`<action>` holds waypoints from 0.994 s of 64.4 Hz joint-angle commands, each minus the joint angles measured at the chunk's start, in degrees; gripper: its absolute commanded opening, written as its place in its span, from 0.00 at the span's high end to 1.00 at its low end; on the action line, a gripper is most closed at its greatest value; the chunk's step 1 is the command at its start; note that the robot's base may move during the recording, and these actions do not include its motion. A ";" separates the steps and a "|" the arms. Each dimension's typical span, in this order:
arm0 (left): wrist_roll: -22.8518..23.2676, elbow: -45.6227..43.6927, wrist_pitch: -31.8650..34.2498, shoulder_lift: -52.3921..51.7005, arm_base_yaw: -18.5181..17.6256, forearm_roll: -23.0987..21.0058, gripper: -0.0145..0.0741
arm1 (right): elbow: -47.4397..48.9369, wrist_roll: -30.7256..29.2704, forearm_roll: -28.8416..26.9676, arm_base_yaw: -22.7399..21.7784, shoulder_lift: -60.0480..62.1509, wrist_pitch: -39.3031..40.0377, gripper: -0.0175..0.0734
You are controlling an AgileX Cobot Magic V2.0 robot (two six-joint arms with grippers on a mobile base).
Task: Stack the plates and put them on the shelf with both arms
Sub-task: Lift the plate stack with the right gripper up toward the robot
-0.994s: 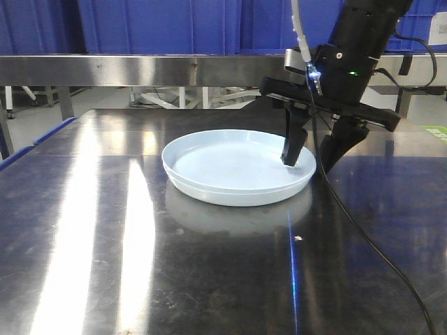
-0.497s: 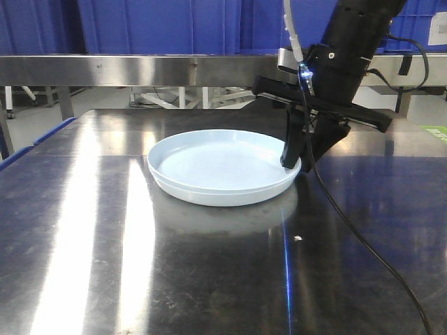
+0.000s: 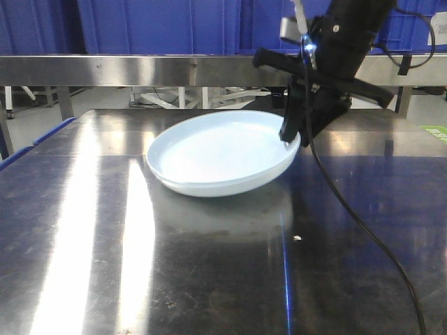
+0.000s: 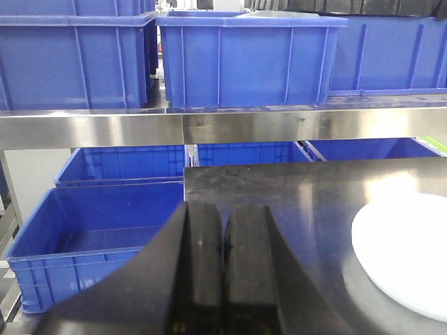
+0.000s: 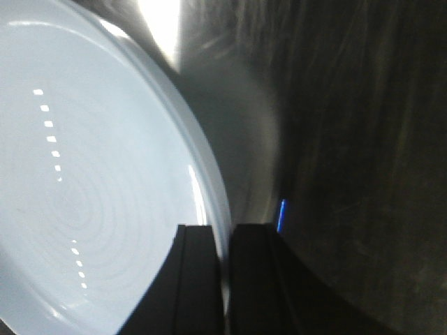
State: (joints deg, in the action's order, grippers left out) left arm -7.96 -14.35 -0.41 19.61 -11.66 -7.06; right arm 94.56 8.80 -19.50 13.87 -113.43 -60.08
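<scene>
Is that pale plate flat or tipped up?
Tipped. The black right gripper pinches the rim of the pale round plate, that side raised off the dark steel tabletop.

Bright white glare streaked across the tabletop [image 3: 133, 230]. Blurred and dim around the plates [image 5: 84, 174] in the right wrist view.

right arm [image 3: 349, 42] black | blue light [image 3: 307, 46], likely LED | black cable [image 3: 349, 215] | fingers [image 3: 292, 125] black

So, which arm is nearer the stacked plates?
Right. The right arm has its jaws shut on the plates at their rim, that edge raised; the left arm hangs apart, jaws shut and empty, plates off to its right.
</scene>
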 commanded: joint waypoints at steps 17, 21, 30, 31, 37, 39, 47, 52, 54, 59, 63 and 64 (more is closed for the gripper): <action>0.11 -1.67 4.66 0.42 0.09 -0.01 0.75 | 1.01 -1.58 -1.54 -0.35 8.41 5.18 0.75; 0.11 -1.67 4.66 0.42 0.09 -0.01 0.75 | -0.45 -2.87 -1.54 -0.35 9.87 7.64 0.75; 0.11 -1.67 4.66 0.42 0.09 -0.01 0.75 | -8.82 -4.18 -1.54 -0.92 14.93 17.51 0.75; 0.11 -1.67 4.66 0.42 0.09 -0.01 0.75 | -9.87 -4.24 -1.54 -1.07 15.58 18.56 0.75; 0.11 -1.67 4.66 0.42 0.09 -0.01 0.75 | -16.98 -4.24 -1.54 -2.84 19.89 25.32 0.75; 0.11 -1.67 4.66 0.42 0.09 -0.01 0.75 | -19.21 -4.24 -1.54 -3.53 21.66 27.45 0.75; 0.11 -1.67 4.66 0.42 0.09 -0.01 0.75 | -28.82 -6.69 -1.54 -6.65 28.14 36.63 0.75; 0.11 -1.67 4.66 0.42 0.09 -0.01 0.75 | -34.74 -10.28 -1.54 -8.05 32.01 41.72 0.75; 0.11 -1.67 4.66 0.42 0.09 -0.01 0.75 | -36.23 -11.77 -1.54 -8.33 33.52 42.87 0.75; 0.11 -1.67 4.66 0.42 0.09 -0.01 0.75 | -41.76 -14.98 -1.49 -8.39 37.34 46.77 0.75; 0.11 -1.67 4.66 0.42 0.09 -0.01 0.75 | -45.12 -15.84 -1.49 -8.33 40.11 49.08 0.75; 0.11 -1.67 4.66 0.42 0.09 -0.01 0.75 | -45.94 -15.84 -1.49 -8.25 40.66 49.90 0.75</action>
State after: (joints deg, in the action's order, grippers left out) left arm -7.96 -14.35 -0.41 19.61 -11.66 -7.06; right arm 50.69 -4.79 -19.88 5.79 -77.94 -18.12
